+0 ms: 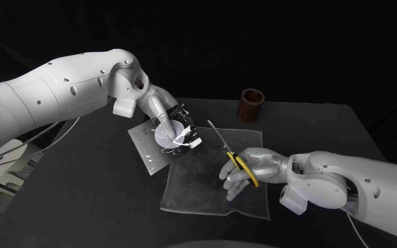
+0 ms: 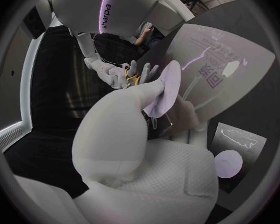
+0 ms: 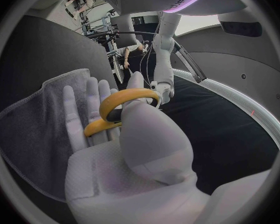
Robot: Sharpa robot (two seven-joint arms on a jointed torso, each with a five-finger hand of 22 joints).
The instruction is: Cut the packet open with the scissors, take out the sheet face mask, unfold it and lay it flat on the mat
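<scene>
My left hand (image 1: 170, 126) gripped the packet (image 1: 147, 151), fingers closed across its upper part. The packet hung tilted at the mat's (image 1: 207, 196) 11 o'clock corner. My right hand (image 1: 246, 173) sat over the mat's 3 o'clock edge and held the scissors (image 1: 225, 144) by their yellow loops. The blades pointed to 11 o'clock at the packet and looked together, tip not yet touching. A brown cup (image 1: 251, 104) stood at the mat's 1 o'clock, apart.

Handling, my guess: the packet was thin silver foil, light, floppy, slick, so hold it low and firm and leave a strip along the top free for the cut. The mask inside was likely wet, soft and easy to tear, so pinch it by an edge.

Writing: the left wrist view showed pale printed characters on the packet face (image 2: 221, 59), too faint to read. No brand was legible.
</scene>
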